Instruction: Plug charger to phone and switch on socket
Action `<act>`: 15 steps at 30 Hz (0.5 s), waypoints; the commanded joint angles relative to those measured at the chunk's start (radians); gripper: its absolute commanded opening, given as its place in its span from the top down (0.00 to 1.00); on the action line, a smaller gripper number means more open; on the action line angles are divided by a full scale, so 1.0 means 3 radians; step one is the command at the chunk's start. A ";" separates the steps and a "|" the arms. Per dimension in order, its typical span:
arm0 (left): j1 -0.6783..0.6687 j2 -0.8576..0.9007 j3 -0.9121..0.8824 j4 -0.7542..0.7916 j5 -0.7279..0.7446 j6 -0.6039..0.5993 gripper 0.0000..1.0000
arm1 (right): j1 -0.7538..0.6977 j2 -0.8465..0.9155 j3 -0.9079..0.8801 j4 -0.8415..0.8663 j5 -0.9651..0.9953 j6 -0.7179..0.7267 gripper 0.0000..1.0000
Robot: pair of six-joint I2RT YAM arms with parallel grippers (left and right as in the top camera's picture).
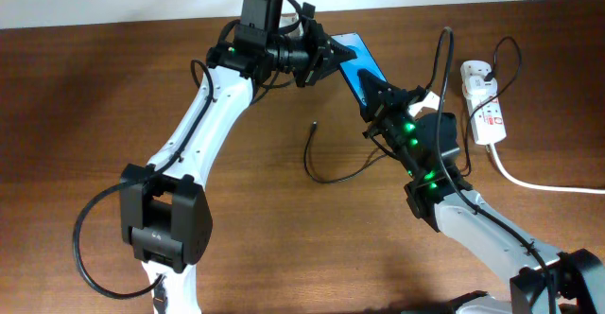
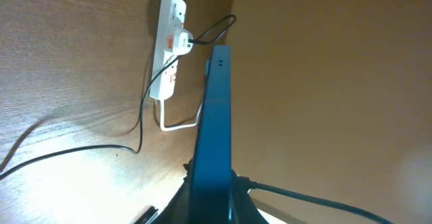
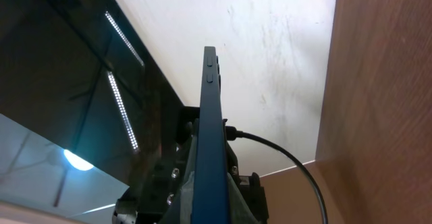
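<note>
Brown wood-grain table (image 1: 95, 96) under a pale wall fills the overhead view, which holds two arms, one phone, one charger and one socket. The left gripper (image 1: 326, 57) and right gripper (image 1: 378, 95) face each other, each clamped on an opposite end of the phone (image 1: 359, 63), with its blue screen showing between them. The charger (image 1: 317, 167) lies loose on the table. Its single plug tip (image 1: 313, 123) rests near the right gripper on the side toward the left arm, apart from the phone, and its run is hidden under the right wrist. The socket (image 1: 487, 106) sits beyond the right gripper, away from the left one, and its one white cord (image 1: 539, 183) is cut off by the frame edge. In the left wrist view the phone (image 2: 212, 129) rises edge-on from the left gripper (image 2: 210, 183), whose closed fingers are cropped at the bottom. Ahead and to the left lies the socket (image 2: 167, 48) with one adapter (image 2: 179, 42) plugged in, plus the charger (image 2: 140, 116) and the white cord (image 2: 179, 124). In the right wrist view the phone (image 3: 210, 136) again stands edge-on, gripped by the right gripper (image 3: 206, 204). Two side buttons (image 3: 210, 67) show, the screen does not, and the dark hardware behind the phone is hard to make out.
</note>
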State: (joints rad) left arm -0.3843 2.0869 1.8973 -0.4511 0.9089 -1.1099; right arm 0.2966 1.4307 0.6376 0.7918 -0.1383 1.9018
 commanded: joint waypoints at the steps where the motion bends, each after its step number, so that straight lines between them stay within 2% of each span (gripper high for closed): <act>1: 0.0003 -0.0088 0.0050 0.0003 0.0053 -0.0009 0.94 | 0.0020 -0.0010 0.0055 -0.0009 0.0065 -0.0113 0.96; 4: 0.0003 -0.0088 0.0050 0.0003 0.0052 -0.0009 1.00 | 0.0020 -0.0010 0.0055 -0.0009 0.0065 -0.0113 0.96; 12: 0.0003 -0.0088 0.0050 0.0004 0.0050 -0.0009 1.00 | 0.0020 -0.0010 0.0055 -0.0009 0.0065 -0.0114 0.96; 14: 0.0003 -0.0088 0.0050 0.0004 0.0050 -0.0009 1.00 | 0.0020 -0.0010 0.0055 -0.0009 0.0065 -0.0114 0.93; 15: 0.0003 -0.0088 0.0050 0.0004 0.0047 -0.0009 1.00 | 0.0020 -0.0010 0.0055 -0.0009 0.0065 -0.0114 0.88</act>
State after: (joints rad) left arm -0.3843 2.0869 1.8973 -0.4519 0.9085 -1.1076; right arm 0.2966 1.4307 0.6376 0.7906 -0.1387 1.9087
